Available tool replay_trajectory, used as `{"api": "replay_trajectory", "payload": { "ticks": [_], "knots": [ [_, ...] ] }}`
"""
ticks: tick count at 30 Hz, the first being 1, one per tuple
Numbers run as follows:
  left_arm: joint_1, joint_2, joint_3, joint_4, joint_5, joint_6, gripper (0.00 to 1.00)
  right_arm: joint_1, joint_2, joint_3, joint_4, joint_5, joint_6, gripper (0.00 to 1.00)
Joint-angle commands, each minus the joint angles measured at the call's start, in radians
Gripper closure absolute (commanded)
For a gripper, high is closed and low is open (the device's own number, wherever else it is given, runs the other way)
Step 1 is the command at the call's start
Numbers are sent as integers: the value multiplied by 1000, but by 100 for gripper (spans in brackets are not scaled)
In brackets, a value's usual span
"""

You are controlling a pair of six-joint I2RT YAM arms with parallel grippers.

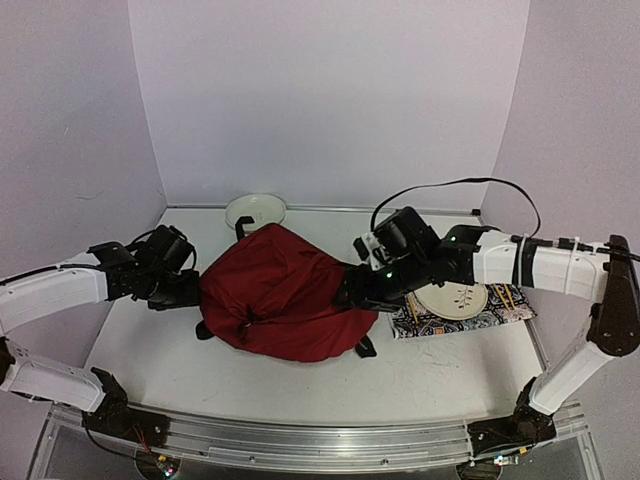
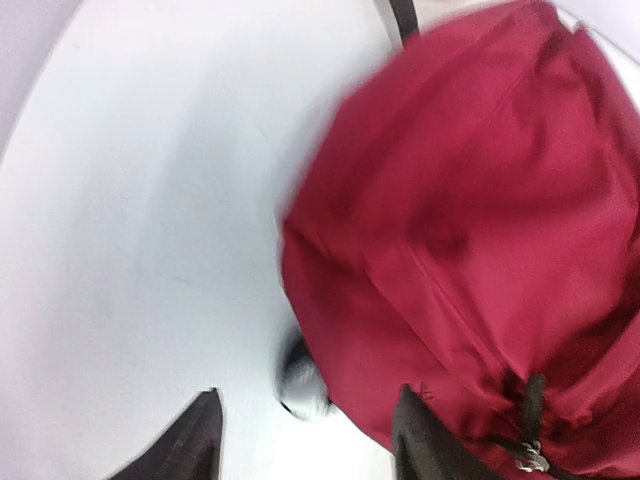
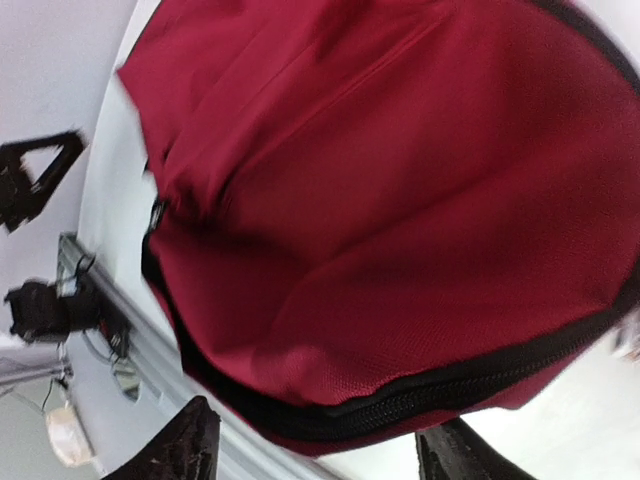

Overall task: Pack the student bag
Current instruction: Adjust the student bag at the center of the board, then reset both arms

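Pale lilac walls enclose a white table (image 1: 440, 370), where the student bag (image 1: 285, 290) lies slumped at the middle. The left gripper (image 2: 308, 400) at its left flank and the right gripper (image 3: 320, 420) by the zip both stand parted, holding nothing. Unsupported, the soft mouth may sag shut, and a shallow pinch could drag the bag into the plate (image 1: 452, 298) on its right.

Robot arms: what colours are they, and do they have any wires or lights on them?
The left arm and right arm have white tube-shaped links with chunky black joints. A thin black cable loops up over the right arm, and tiny green lights glow by its wrist. The end effector fingers are dark and blunt.
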Motion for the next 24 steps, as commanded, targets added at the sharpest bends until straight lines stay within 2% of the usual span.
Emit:
{"api": "replay_trajectory", "payload": {
  "ticks": [1,6,10,17,24],
  "knots": [
    [151,-85,78,17,42,87,29,-137,-89,39,-41,149,-100,20],
    [310,-150,146,15,123,138,10,-234,-203,35,-80,316,-184,3],
    [342,-197,232,8,102,154,1,-261,-298,32,-119,481,-252,2],
    [342,-317,380,5,-63,241,0,-262,-535,4,-136,805,-350,2],
    [342,-424,458,19,-232,333,1,-263,-733,-11,-121,977,-457,2]
  ]
}}
